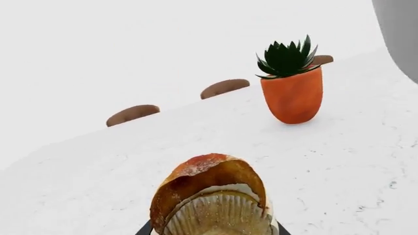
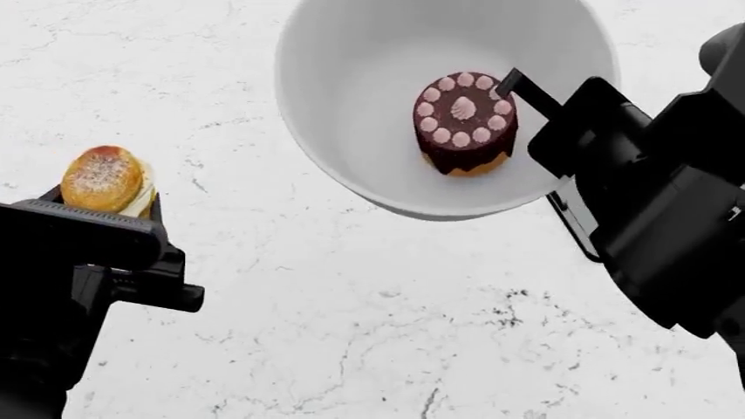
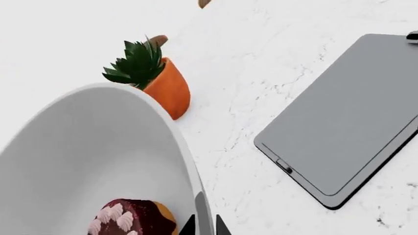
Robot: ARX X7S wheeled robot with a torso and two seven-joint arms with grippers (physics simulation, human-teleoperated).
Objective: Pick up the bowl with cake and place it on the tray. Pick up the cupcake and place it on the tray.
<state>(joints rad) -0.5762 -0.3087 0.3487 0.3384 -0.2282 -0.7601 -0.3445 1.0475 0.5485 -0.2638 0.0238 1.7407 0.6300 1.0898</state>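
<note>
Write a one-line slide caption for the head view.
Left end effector grips the cupcake while the right end effector clamps the rim of the bowl holding the cake.

White marbled worktop [image 2: 349, 332] under even light; brown chair backs [image 1: 224, 88] along its far edge, pale blank wall beyond

counter [image 2: 349, 332]: we see white marble with faint grey veins | plant pot [image 1: 292, 95]: we see it orange, rounded, upright on the counter, holding a spiky dark green succulent [image 1: 285, 59] | chair backs [image 1: 224, 88]: we see brown rounded tops past the counter's far edge
</note>
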